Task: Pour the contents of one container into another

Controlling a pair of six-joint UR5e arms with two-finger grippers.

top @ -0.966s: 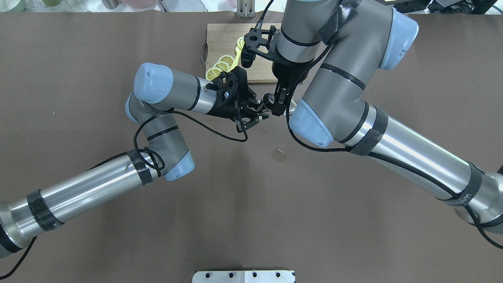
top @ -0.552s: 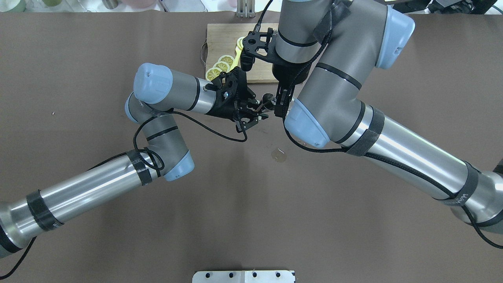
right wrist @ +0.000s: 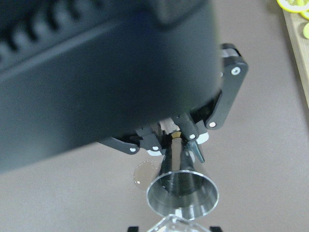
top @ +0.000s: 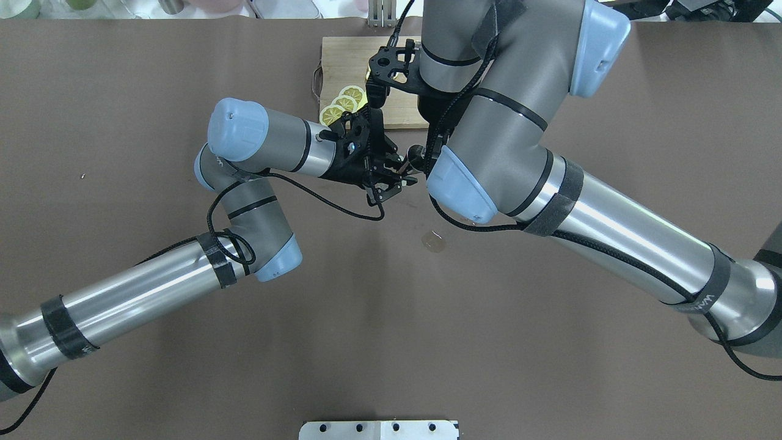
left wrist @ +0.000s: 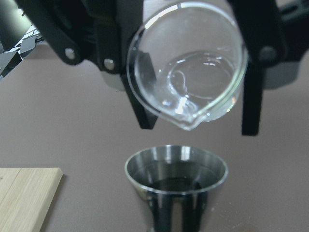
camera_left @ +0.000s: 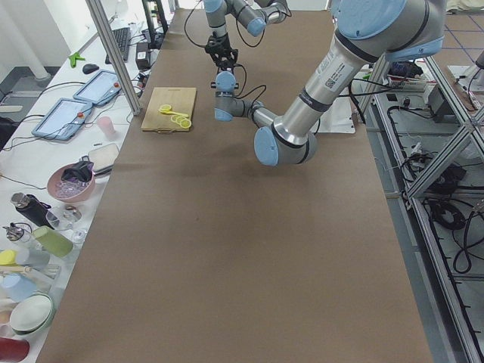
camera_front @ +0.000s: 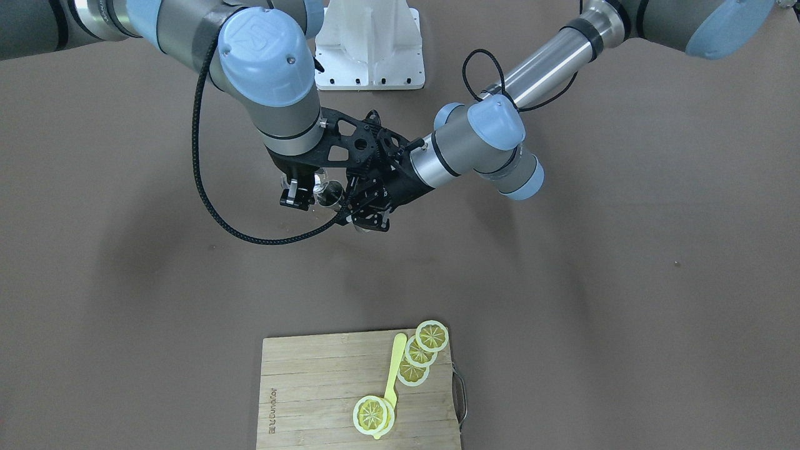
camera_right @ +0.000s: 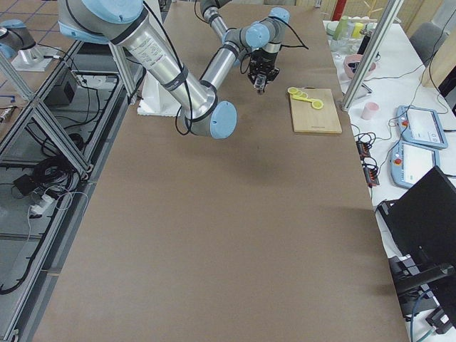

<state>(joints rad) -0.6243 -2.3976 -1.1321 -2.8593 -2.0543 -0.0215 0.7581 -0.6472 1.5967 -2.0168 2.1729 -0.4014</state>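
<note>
A clear glass beaker (left wrist: 188, 72) hangs tilted with its spout down, a little clear liquid pooled near the lip. My right gripper (left wrist: 193, 94) is shut on it, one black finger (left wrist: 253, 96) on each side. Just under the spout stands a steel measuring cup (left wrist: 176, 174), upright and held off the table. My left gripper (right wrist: 176, 140) is shut on the stem of the steel cup (right wrist: 182, 192). From the front, the beaker (camera_front: 326, 189) sits beside the left gripper (camera_front: 359, 212). Overhead, both grippers meet at mid-table, and the right arm hides most of the beaker.
A wooden cutting board (camera_front: 325, 387) with lemon slices (camera_front: 431, 335) and a yellow spoon (camera_front: 392, 369) lies beyond the grippers. A small wet spot (top: 434, 242) marks the brown table on the robot's side of them. The white robot base (camera_front: 369, 44) sits behind.
The right arm's wrist has swung left over the cutting board and toward the left gripper, tipping the beaker further. The left arm and the steel cup have stayed put.
</note>
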